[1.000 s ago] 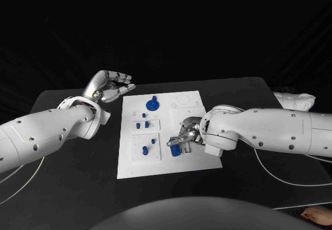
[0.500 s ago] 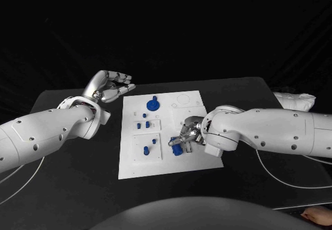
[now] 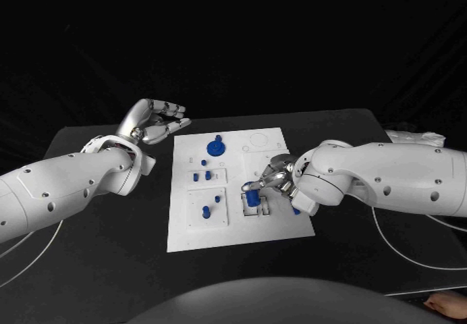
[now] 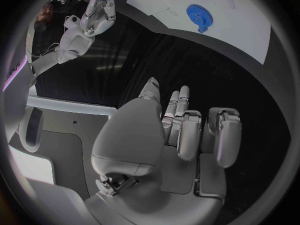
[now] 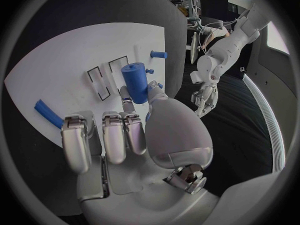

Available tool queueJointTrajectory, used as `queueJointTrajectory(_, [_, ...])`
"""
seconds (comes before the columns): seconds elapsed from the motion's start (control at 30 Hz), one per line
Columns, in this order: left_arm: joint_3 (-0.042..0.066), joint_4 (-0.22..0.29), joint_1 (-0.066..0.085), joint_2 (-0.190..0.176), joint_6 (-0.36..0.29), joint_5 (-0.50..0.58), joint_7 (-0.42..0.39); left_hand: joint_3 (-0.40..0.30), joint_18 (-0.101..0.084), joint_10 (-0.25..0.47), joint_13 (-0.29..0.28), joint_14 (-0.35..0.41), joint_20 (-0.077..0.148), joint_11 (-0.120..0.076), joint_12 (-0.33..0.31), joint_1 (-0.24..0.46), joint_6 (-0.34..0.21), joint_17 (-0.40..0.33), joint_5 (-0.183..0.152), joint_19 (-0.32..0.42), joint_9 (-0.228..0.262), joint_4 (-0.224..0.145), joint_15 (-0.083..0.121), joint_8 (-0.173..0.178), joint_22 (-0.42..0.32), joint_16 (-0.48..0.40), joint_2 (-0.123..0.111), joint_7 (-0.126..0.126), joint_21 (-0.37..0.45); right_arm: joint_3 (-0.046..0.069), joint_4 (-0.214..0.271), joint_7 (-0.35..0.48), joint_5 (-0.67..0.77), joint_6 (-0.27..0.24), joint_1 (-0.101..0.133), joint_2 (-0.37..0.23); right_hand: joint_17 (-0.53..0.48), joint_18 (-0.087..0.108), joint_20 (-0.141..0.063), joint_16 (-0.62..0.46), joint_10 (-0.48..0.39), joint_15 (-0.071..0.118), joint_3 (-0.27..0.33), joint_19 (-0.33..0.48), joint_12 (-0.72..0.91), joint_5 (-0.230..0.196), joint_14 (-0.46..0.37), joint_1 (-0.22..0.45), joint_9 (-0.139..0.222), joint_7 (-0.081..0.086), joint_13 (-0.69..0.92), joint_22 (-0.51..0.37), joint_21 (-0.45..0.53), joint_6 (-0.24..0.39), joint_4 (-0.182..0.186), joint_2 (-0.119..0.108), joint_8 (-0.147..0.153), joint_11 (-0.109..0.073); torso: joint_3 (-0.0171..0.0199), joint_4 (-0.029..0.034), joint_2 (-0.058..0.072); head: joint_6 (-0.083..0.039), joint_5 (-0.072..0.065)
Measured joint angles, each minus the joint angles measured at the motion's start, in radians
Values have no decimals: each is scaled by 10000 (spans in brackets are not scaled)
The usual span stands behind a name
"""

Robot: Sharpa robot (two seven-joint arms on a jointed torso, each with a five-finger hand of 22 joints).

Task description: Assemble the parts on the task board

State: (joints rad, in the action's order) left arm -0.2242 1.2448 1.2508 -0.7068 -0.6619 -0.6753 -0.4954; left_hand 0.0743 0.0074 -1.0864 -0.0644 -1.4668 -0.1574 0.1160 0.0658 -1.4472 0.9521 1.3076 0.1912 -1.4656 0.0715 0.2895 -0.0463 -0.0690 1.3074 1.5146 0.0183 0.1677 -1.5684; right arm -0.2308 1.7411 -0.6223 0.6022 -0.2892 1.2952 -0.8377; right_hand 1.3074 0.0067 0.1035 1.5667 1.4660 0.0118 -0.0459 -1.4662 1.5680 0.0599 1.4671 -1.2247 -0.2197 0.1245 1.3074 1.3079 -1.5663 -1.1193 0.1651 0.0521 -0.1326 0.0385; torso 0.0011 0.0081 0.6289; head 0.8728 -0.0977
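The white task board (image 3: 282, 226) lies in the middle of the black table. My right hand (image 3: 273, 181) pinches a blue cylinder (image 3: 252, 197) between thumb and finger, holding it on its side just above two rectangular slots (image 3: 255, 209). The right wrist view has the same cylinder (image 5: 134, 82) over the slots (image 5: 100, 80), with a blue rod (image 5: 49, 114) lying on the board nearby. A blue gear (image 3: 215, 146) sits at the board's far end, and small blue pegs (image 3: 200, 177) stand on its left side. My left hand (image 3: 156, 121) hovers off the board's far left corner, fingers curled, holding nothing.
A white bundle (image 3: 418, 140) lies at the table's right edge. White cables (image 3: 409, 260) trail over the table under the right arm. Another small blue piece (image 3: 295, 210) lies on the board beside the right hand.
My right hand has carried the blue cylinder a little farther away, on its side over the slots. The left hand has not moved.
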Motion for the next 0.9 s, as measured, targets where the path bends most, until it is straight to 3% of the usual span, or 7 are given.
queueJointTrajectory(0.33, [-1,-39,0,50,10,-11,6,0,1,0,0,0,0,0,0,0,0,-1,0,0,0,0,0,0,0,0,0,0,0,-2,-47,-120,-249,189,132,-138,0,0,1,0,0,12,0,0,0,0,12,0,12,0,0,-2,0,0,-1,0,67,0,-7,-1,-1,0,-42])
queueJointTrajectory(0.9, [-1,-67,0,65,25,-26,15,0,0,0,0,0,0,0,0,1,0,-2,0,0,0,0,0,0,0,0,0,0,0,-9,-260,-525,-25,1014,46,-65,-1,0,1,0,0,11,-15,0,0,-7,12,0,7,-1,0,-3,0,1,-42,0,64,1,1,2,7,0,-30])
